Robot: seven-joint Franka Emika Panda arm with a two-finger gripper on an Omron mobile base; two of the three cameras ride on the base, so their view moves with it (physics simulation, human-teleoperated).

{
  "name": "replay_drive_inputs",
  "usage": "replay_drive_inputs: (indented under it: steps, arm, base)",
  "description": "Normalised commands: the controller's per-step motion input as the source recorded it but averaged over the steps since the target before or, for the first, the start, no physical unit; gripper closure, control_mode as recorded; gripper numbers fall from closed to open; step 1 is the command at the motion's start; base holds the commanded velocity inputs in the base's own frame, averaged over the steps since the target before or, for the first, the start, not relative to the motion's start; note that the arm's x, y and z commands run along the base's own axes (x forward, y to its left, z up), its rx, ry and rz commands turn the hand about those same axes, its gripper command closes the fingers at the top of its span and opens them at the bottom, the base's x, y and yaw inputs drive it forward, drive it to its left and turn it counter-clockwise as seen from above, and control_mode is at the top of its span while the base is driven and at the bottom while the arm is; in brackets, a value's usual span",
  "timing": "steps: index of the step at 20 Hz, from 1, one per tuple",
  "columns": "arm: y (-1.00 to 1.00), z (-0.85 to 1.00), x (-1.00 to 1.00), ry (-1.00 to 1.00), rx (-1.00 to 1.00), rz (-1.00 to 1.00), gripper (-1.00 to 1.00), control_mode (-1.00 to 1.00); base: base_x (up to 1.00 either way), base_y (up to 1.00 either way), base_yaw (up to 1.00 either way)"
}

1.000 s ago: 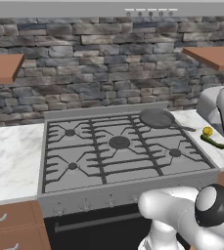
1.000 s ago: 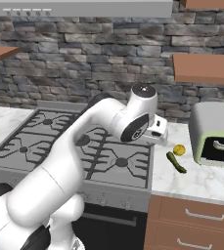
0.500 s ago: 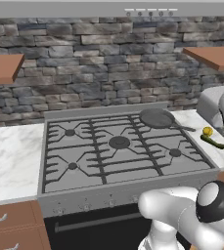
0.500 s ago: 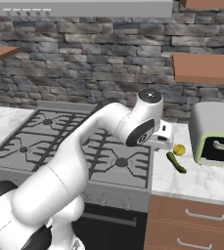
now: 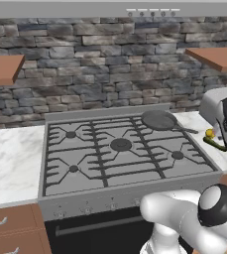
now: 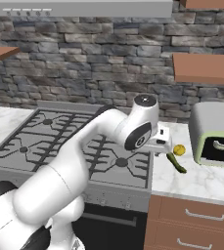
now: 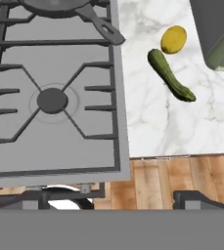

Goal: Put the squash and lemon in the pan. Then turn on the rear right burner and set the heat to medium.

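Open wide and empty, gripper (image 6: 165, 146) has swung closer to squash (image 7: 170, 75) and lemon (image 7: 174, 39); nothing picked up yet.

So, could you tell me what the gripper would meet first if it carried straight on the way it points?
Probably the stove's front edge or the counter beside it; depth is unclear. The squash lies off to the side.

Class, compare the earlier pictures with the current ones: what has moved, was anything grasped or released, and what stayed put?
The arm's wrist has swung further right, toward the marble counter where the squash and lemon lie. Nothing was taken hold of or let go; the tool is open. The squash and lemon stayed on the counter, with the pan still on the rear right burner and the base not driving.
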Motion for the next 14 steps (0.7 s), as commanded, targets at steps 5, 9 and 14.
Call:
replay_drive_inputs:
  steps: [5, 9, 14]
  arm:
    - [-0.18, -0.19, 0.00, 0.01, 0.00, 0.04, -1.00, -1.00]
    - [-0.15, -0.18, 0.00, 0.00, 0.00, 0.03, -1.00, -1.00]
    - [-0.05, -0.15, 0.00, 0.00, 0.00, 0.01, -1.00, -1.00]
  base:
    - [0.00, 0.00, 0.00]
    - [0.00, 0.00, 0.00]
    - [0.00, 0.00, 0.00]
